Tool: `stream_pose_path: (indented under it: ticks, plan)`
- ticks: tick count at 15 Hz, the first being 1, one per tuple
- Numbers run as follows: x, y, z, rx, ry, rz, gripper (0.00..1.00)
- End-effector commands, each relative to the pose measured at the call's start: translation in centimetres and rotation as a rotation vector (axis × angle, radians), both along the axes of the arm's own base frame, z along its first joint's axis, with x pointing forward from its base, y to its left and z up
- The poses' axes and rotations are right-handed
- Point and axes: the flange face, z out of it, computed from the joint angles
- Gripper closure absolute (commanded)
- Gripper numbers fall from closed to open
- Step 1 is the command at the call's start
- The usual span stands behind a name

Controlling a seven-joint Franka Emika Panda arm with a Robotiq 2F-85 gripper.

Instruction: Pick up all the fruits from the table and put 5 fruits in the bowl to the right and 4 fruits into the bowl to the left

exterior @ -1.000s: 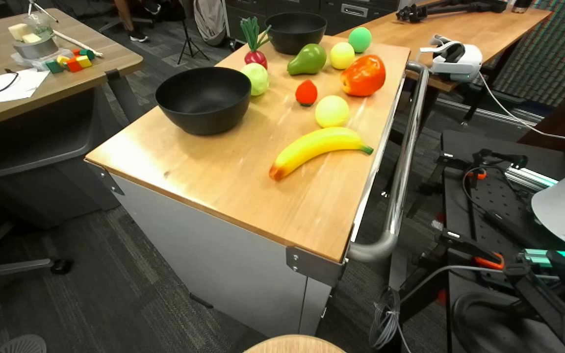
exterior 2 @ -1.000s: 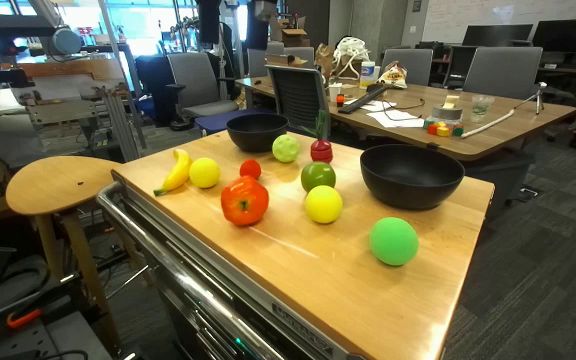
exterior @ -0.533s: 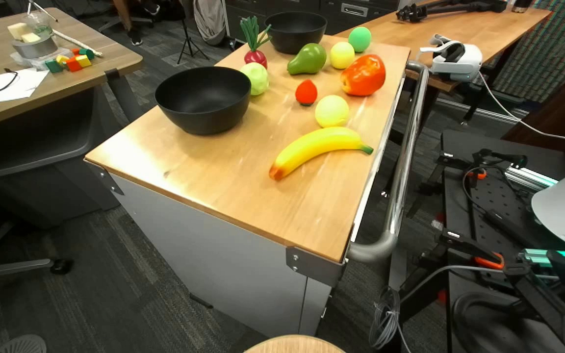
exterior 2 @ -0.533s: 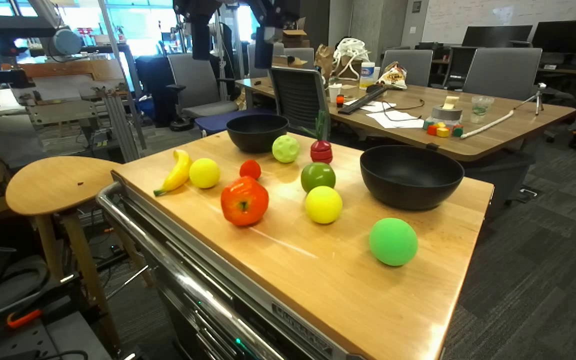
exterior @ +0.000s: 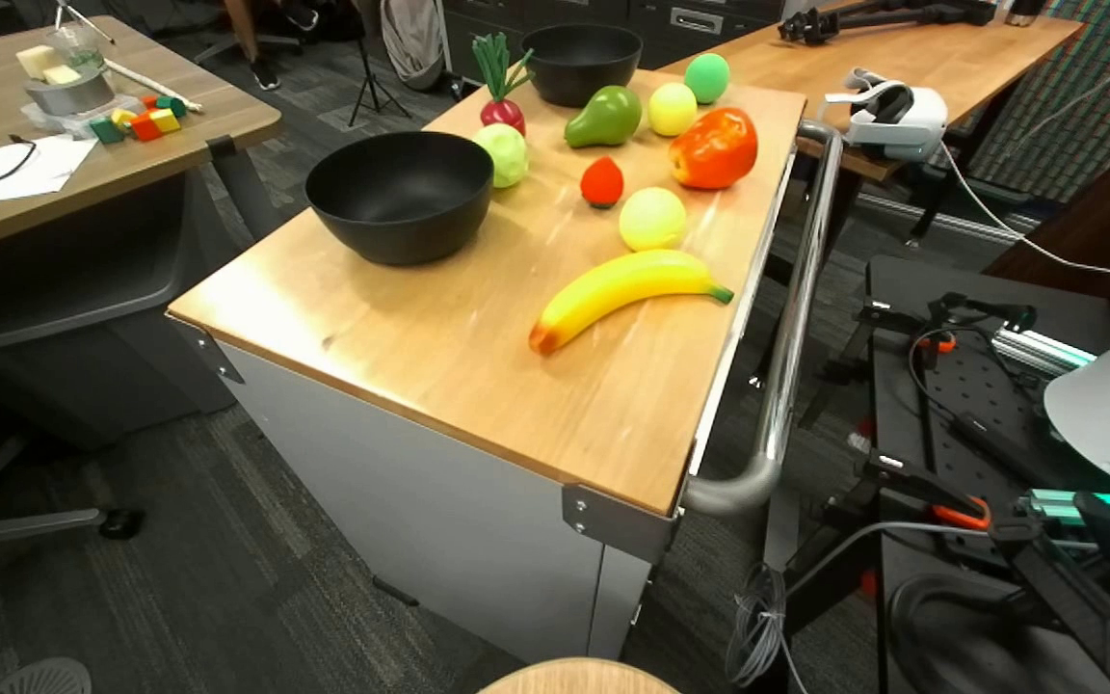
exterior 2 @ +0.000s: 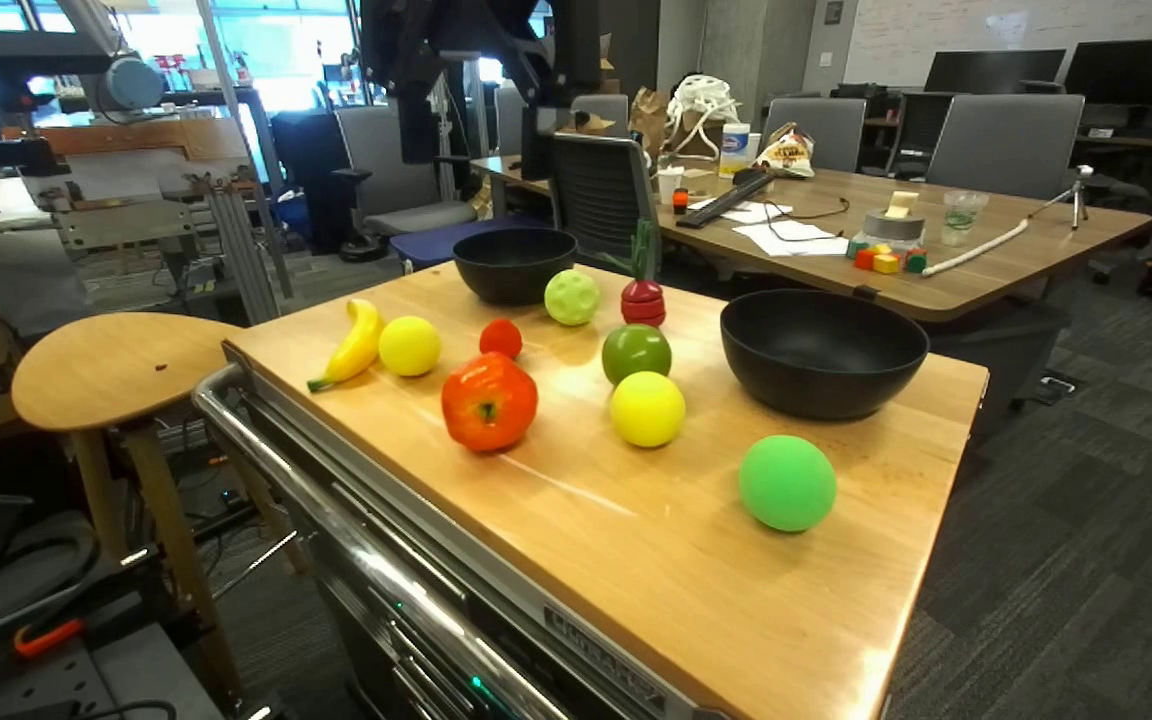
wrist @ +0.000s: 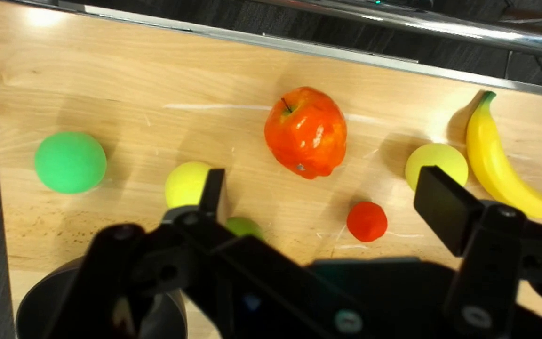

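My gripper (exterior 2: 478, 145) hangs high above the table, its fingers wide apart and nothing between them. Seen from the wrist, a small red fruit (wrist: 367, 221) lies below the gap, beside a red-orange fruit (wrist: 306, 132). The banana (exterior: 627, 289) touches or nearly touches a yellow ball (exterior: 652, 220). Another yellow ball (exterior 2: 647, 409), a green pear-like fruit (exterior 2: 636, 353), a green ball (exterior 2: 787, 483), a bumpy light-green ball (exterior 2: 572, 297) and a leafy red radish (exterior 2: 643, 302) are spread around. Both dark bowls look empty: the left one (exterior: 401, 198) and the right one (exterior 2: 824, 355).
A metal handle bar (exterior: 796, 318) runs along one long side of the wooden table (exterior: 439, 337). A round stool (exterior 2: 121, 365) stands off one corner. A separate desk (exterior 2: 1046, 240) with papers and small blocks lies beyond the bowls.
My gripper has come down into an exterior view, more of it showing, fingers still apart. The fruits and bowls stay where they were. A hand now shows at an exterior view's upper right edge.
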Motion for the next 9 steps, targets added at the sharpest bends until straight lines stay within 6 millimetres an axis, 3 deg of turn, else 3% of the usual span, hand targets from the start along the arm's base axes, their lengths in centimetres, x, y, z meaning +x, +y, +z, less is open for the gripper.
stream_pose_path:
  ticks: [1, 7, 9]
  plan:
    - [0.5, 0.6, -2.5, -0.005, -0.037, 0.024, 0.00]
    - [1.7, 3.0, -10.4, -0.031, -0.060, 0.058, 0.00]
    - [1.7, 3.7, -11.9, -0.006, 0.072, 0.017, 0.00]
